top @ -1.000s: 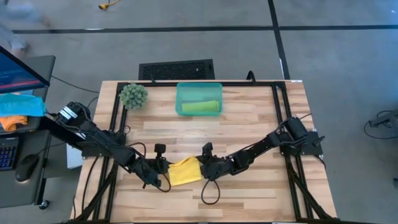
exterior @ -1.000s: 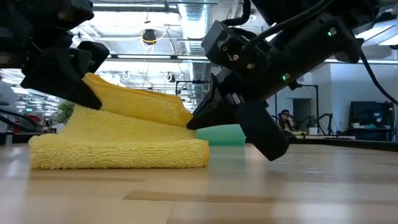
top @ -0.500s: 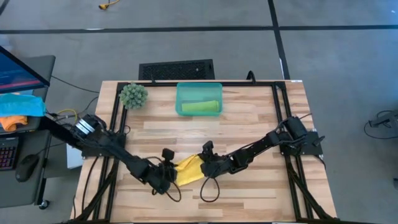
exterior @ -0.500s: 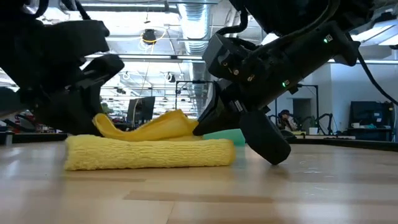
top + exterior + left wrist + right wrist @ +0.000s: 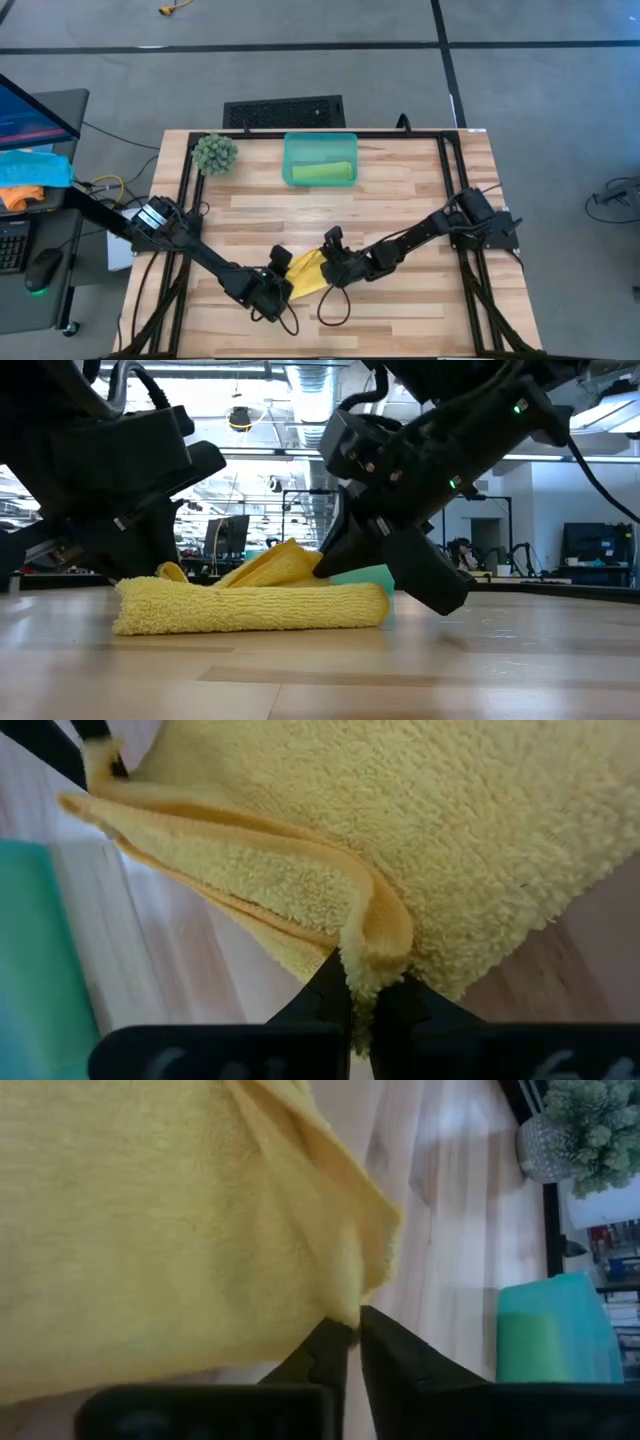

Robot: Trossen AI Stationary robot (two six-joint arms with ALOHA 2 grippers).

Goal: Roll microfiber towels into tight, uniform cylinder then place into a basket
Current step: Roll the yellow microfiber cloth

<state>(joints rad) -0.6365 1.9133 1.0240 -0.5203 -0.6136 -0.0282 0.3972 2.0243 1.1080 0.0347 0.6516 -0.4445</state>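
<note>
The yellow towel [image 5: 306,272] lies folded in several layers on the table near its front edge, a long flat bundle in the low view [image 5: 250,606] with an upper flap raised at its right end. My left gripper [image 5: 279,289] is at the towel's near left end and is shut on it. My right gripper [image 5: 329,267] is at its right end and is shut on the raised flap. The teal basket [image 5: 288,160] stands at the far middle with the rolled lime green towel [image 5: 322,172] lying inside it. My left gripper pinches a folded edge of the yellow towel [image 5: 372,942] between its two fingers, several layers thick, at the towel's near left end. The fingers come low and slanting from the table's left. The towel's underside lies on the table. My right gripper pinches the edge of the towel's upper flap [image 5: 346,1298] between its two fingertips. It comes low from the table's right. The flap [image 5: 282,564] is lifted slightly above the rest of the towel, which lies on the table.
A round green spiky plant ball [image 5: 214,152] stands at the far left, beside the basket. Black frame rails [image 5: 448,180] run along the table's left, right and far sides. Blue and orange cloths [image 5: 28,172] lie on a desk off the table's left.
My left gripper has gone toward the table's right and near edges, carrying the towel's left end down and inward. The high left flap has dropped onto the lower layers, the bundle is narrower and has shifted a little right. My right gripper has kept its hold.
</note>
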